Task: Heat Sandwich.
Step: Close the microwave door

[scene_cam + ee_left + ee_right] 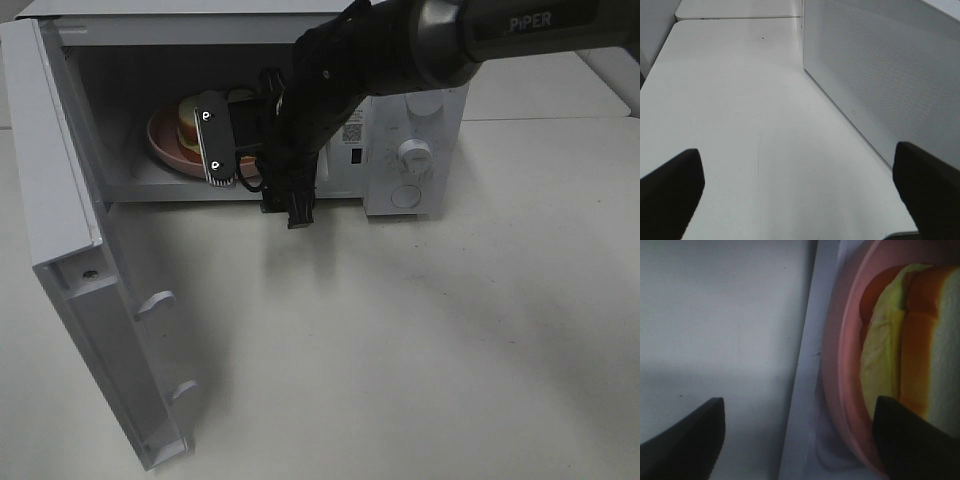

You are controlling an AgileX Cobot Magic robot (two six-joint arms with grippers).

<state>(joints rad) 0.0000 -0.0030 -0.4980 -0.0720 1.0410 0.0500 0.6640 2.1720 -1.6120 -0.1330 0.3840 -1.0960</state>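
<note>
The sandwich [186, 118] lies on a round pink plate [162, 140] inside the open microwave [410, 150]. My right gripper [207, 142] reaches into the cavity just in front of the plate, jaws apart. Up close, the sandwich [900, 355] shows pale bread, orange crust and a yellow-green layer. The plate's rim [840, 365] runs between the spread fingers of my right gripper [800, 440], which grip nothing. My left gripper [800, 200] is open over bare table beside the microwave's perforated side wall [880, 75]; the high view does not show it.
The microwave door [80, 270] stands swung wide open to the left, reaching toward the table's front edge. The control panel with its round knob [414, 153] is right of the cavity. The white table [420, 330] extends in front and to the right.
</note>
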